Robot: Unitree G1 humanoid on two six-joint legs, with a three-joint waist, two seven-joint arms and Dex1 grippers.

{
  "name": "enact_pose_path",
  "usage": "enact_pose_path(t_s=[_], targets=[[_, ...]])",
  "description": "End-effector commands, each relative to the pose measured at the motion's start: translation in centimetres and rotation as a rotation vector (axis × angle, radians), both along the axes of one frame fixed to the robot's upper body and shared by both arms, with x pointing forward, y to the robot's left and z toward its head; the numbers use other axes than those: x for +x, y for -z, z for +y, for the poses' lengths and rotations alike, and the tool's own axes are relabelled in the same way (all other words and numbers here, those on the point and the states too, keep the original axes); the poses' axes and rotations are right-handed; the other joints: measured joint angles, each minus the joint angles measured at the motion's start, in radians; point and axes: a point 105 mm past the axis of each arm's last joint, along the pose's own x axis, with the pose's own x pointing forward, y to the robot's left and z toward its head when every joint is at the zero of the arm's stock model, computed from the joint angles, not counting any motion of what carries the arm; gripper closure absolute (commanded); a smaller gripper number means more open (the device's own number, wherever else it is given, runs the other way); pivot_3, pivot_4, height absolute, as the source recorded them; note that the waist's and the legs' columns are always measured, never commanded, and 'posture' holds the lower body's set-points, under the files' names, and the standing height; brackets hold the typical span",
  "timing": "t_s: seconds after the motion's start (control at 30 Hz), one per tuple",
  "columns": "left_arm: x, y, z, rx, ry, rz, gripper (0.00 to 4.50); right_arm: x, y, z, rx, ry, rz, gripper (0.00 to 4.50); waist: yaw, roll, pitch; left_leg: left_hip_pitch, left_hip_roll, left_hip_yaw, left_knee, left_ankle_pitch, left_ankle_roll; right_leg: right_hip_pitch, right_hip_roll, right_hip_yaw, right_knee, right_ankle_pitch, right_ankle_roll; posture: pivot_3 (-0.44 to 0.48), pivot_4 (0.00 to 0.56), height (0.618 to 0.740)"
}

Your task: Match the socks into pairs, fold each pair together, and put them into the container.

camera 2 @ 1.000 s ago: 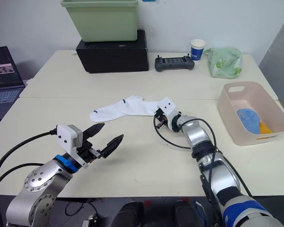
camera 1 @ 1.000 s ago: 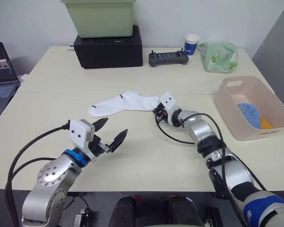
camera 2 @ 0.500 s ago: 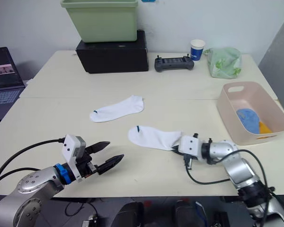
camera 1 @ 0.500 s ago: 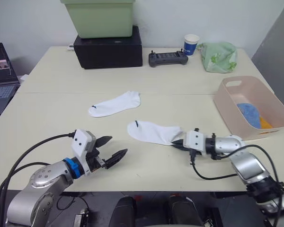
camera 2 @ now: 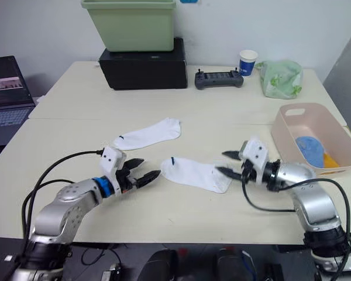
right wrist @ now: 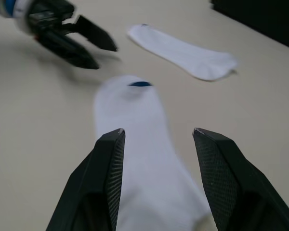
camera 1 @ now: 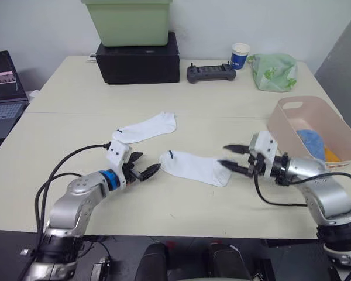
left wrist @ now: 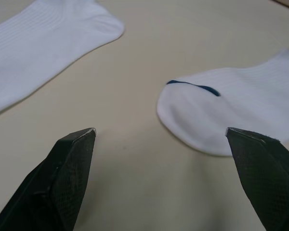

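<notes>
The wide cream-coloured desk (camera 1: 181, 99) carries everything. At its back stands a light green plastic bin (camera 1: 128, 22) on top of a black box (camera 1: 139, 58).

Toward the desk's right edge sits the pale pink rectangular plastic tub (camera 1: 289, 126) with rounded corners and a handle slot; inside it lie a light blue sock (camera 1: 311, 142) and, touching it on the near right, a mustard-orange sock (camera 1: 330, 154).

Two white ankle socks remain on the bare desk, well apart from the tub. The nearer white sock (camera 1: 196, 166) lies flat between the two hands, its dark mark at the end facing the left hand (camera 1: 143, 167). That hand rests low just beside this end, fingers apart and holding nothing; in the left wrist view the sock's rounded end (left wrist: 231, 115) sits between the spread fingertips, not touching either. The right hand (camera 1: 231, 159) is at the sock's other end, its two black fingers apart and empty, the lower fingertip just at the sock's edge; whether it touches cannot be told.

The farther white sock (camera 1: 145, 128) lies flat and slanted just behind the first, apart from it and from both hands, its small dark mark at its left end.
</notes>
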Motion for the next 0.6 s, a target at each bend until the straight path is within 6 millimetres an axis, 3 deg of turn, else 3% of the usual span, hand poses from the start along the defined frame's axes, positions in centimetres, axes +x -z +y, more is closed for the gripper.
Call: enact_pose_path(t_s=[0.03,0.13,0.23,0.37,0.47,0.6], targets=[[1.0,-0.2,-1.0,0.012,0.041,-0.034,0.00,1.0,2.0,-1.5,-0.015,0.132,0.095,2.01,0.000,0.000,0.000,0.000,0.000,0.000,0.000,0.000,0.000,0.000,0.000,0.000,0.000,0.000,0.000,0.000,0.150,0.740],[1.8,0.2,-1.7,0.026,0.066,-0.033,0.00,0.6,3.4,-1.0,-0.049,0.101,0.148,2.01,-0.001,0.000,0.000,-0.001,0.000,0.000,0.000,0.000,0.000,-0.002,0.000,0.001,0.000,0.000,0.000,0.000,0.150,0.740],[2.1,1.0,-2.1,0.060,0.096,-0.017,0.57,0.5,4.4,-0.8,-0.085,0.094,0.176,1.98,-0.002,0.000,0.000,-0.001,0.000,0.001,0.000,0.000,0.000,-0.002,0.000,0.001,0.000,0.000,0.000,0.000,0.150,0.740],[1.9,1.9,-2.3,0.124,0.139,0.006,1.82,0.5,5.2,-0.5,-0.098,0.085,0.203,1.98,-0.002,0.000,0.000,-0.001,0.000,0.001,0.000,0.000,0.000,-0.001,0.000,0.001,0.000,0.000,0.000,0.000,0.150,0.740],[1.6,1.9,-2.6,0.128,0.170,0.000,2.77,0.6,5.1,-0.1,-0.085,0.066,0.205,2.66,-0.001,0.000,0.000,-0.001,-0.001,0.001,0.000,0.000,0.000,-0.001,0.000,0.000,0.000,0.000,0.000,0.000,0.150,0.740],[1.6,1.3,-2.6,0.112,0.176,-0.015,4.08,0.5,4.8,0.1,-0.063,0.060,0.212,4.09,-0.002,0.000,0.000,-0.001,0.000,0.000,0.000,0.000,0.000,-0.001,0.000,0.000,0.000,0.000,0.000,0.000,0.150,0.740]])
